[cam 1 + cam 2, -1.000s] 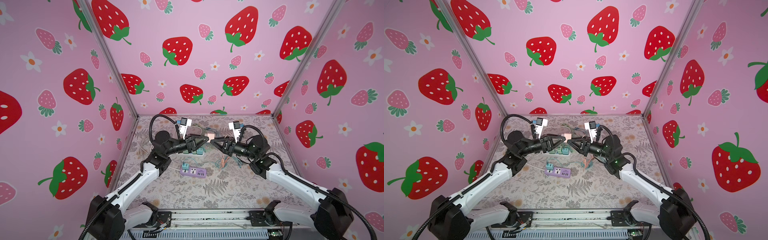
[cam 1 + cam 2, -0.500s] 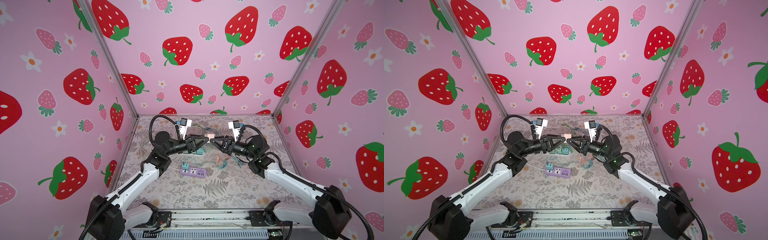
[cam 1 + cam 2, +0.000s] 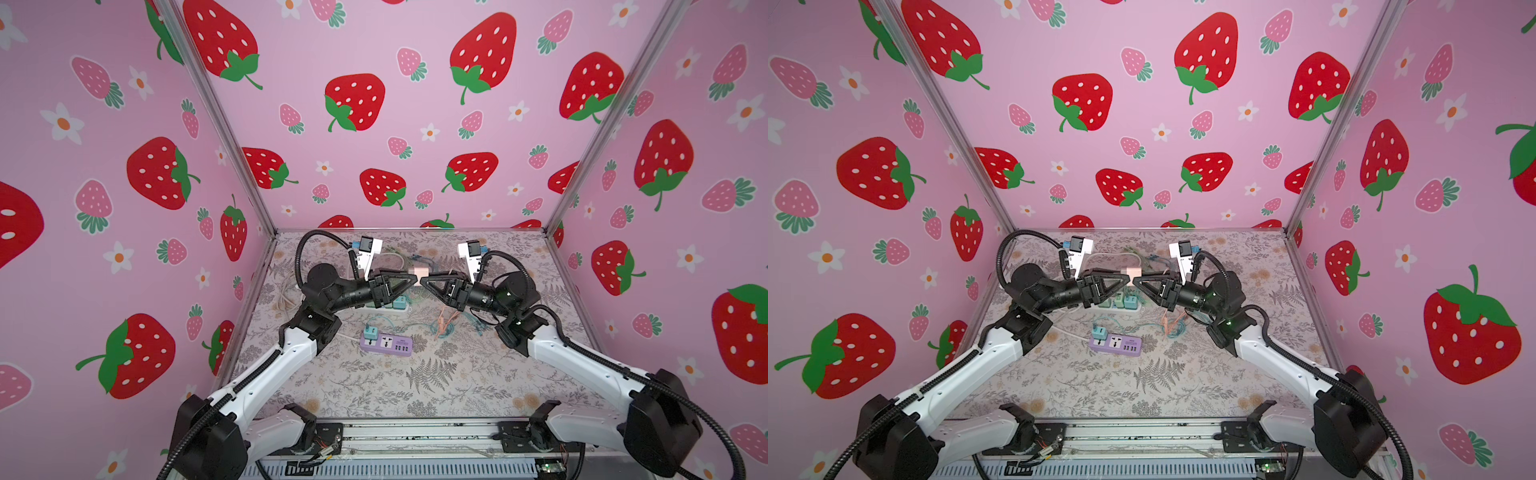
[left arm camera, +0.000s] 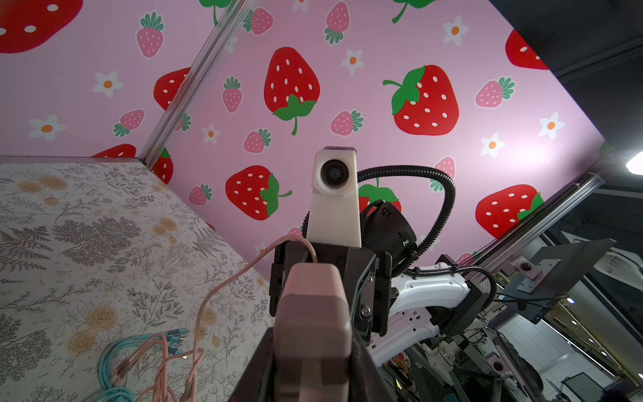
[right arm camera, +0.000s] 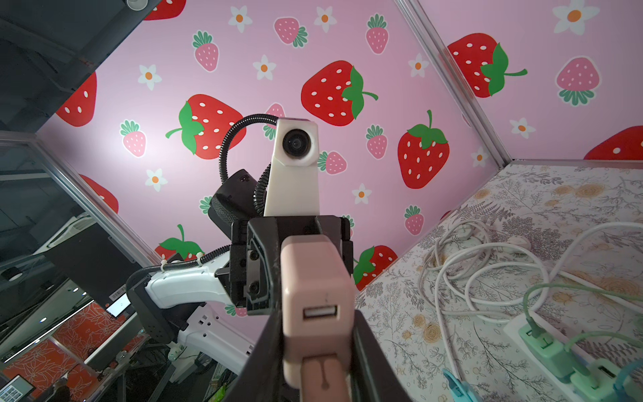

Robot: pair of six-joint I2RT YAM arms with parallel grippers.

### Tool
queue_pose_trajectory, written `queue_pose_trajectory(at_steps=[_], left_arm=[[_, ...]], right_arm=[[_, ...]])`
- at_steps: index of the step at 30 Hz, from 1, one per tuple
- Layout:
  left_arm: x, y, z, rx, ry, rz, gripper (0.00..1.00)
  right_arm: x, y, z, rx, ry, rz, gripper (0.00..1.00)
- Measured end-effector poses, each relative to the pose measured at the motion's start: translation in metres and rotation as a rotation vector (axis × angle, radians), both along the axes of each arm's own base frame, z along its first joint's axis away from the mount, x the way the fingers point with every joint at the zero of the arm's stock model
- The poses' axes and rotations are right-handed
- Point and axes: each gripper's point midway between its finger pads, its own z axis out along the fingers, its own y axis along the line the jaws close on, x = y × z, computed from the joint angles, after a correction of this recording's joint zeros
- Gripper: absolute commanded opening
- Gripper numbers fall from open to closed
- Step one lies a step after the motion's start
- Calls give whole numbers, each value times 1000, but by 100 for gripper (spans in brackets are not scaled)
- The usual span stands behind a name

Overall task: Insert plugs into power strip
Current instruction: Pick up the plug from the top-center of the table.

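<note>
The left gripper (image 3: 412, 281) is clamping the pink plug (image 3: 419, 272) between its fingertips in mid-air. The right gripper (image 3: 424, 282), meeting it tip to tip, is pinching shut on the pink cable (image 5: 323, 374) end.

White arms (image 3: 266, 374), black joints (image 3: 328, 286) (corrugated cables (image 4: 451, 198))

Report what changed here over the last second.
Barely anything. The right arm swayed slightly. The right gripper stays shut on the peach-pink cable connector, the left gripper still holds the peach-pink plug, raised between them. Nothing taken or released. The purple power strip and its teal plug lie unmoved; the hanging pink cable swung a little.
</note>
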Motion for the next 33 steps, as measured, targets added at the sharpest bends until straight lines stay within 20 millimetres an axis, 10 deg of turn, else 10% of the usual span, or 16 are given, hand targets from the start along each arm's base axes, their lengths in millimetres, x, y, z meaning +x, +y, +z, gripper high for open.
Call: queue_pose_trajectory(at_steps=[11,33], left_arm=[[-4,1,-23,62,100,3,56],[-20,72,-55,215,184,274,58]], right_arm=[[1,-2,-7,-21,-17,-12,8],[37,-8,-40,-514,-190,-168,8]])
